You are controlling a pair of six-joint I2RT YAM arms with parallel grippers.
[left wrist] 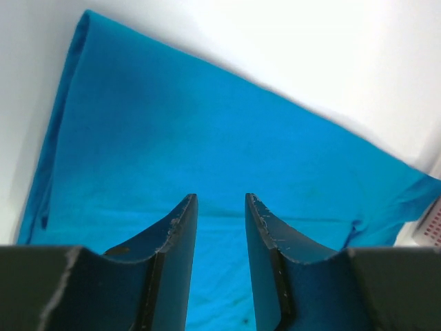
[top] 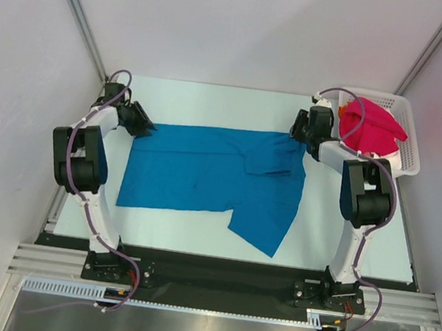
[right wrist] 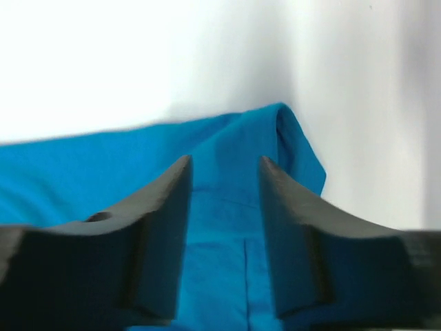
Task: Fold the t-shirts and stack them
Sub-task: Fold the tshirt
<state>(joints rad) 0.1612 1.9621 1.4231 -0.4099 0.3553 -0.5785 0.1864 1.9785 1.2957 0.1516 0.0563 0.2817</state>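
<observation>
**A:** From above, where does the blue t-shirt (top: 204,171) lie?

**B:** It is spread on the table (top: 213,100), stretched between the two pairs of fingers. The left fingers (top: 145,123) sit at its far left corner and the right fingers (top: 298,132) at its far right corner. A sleeve lies doubled over just inward of the right fingers, and a loose flap trails away toward the arm bases. The crimson-pink t-shirt (top: 371,129) is heaped in the white basket (top: 411,161), just outward of the right fingers.

**A:** And the left wrist view?

**B:** The left fingers (left wrist: 176,234) stand apart with a clear gap. Blue cloth lies beneath them and ahead of the tips, and I see nothing pinched between them.

**A:** The right wrist view?

**B:** These are spread too. Cloth lies under the right fingers (right wrist: 165,207), and a raised fold of edge sits just beyond the right-hand tip, with bare table past it.

**A:** So which step is this?

**B:** I judge the shirt is laid out and the first fold already made. Next, both pairs need to settle onto the far edge and close on the cloth together. Then they lift evenly and carry that edge over toward the near one. The doubled sleeve probably wants flattening first.
</observation>
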